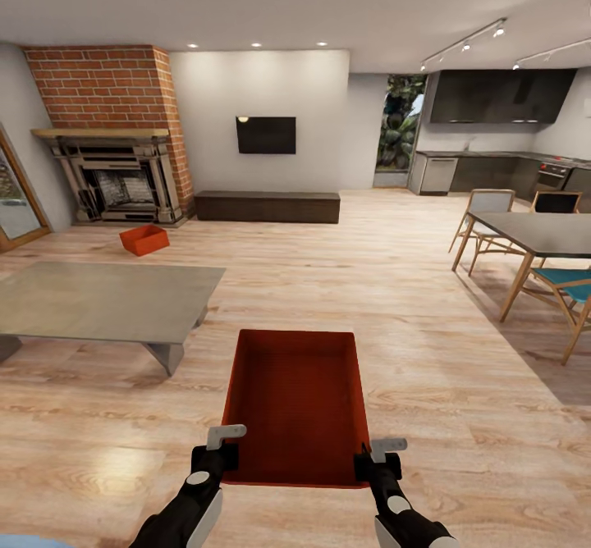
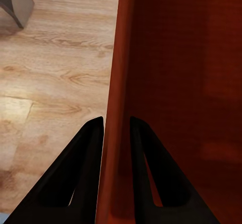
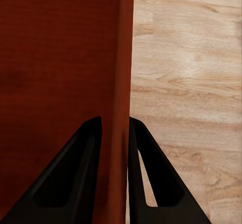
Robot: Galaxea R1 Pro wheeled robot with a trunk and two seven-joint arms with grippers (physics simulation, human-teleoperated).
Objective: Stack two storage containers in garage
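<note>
While 2 end effectors, left end effector point(image 1: 220, 449), right end effector point(image 1: 374, 459), clamp 1 container point(image 1: 295, 404), 1 second container point(image 1: 144, 239) by fireplace point(image 1: 115, 175).

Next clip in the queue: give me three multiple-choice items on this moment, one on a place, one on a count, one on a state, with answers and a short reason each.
1. Where does the far bin sit?
A. On the wood floor before the brick fireplace
B. On the grey table
C. On the dining table

2. How many red-orange bins are in the head view?
A. One
B. Two
C. Three

3. How is the near bin held?
A. By the left gripper alone
B. By neither gripper
C. By both, the left gripper and the right gripper, each clamped on a side wall

Answers: 1 A, it rests on the planks just in front of the hearth. 2 B, one near, one far. 3 C, each wrist view shows fingers straddling a red wall.
</note>
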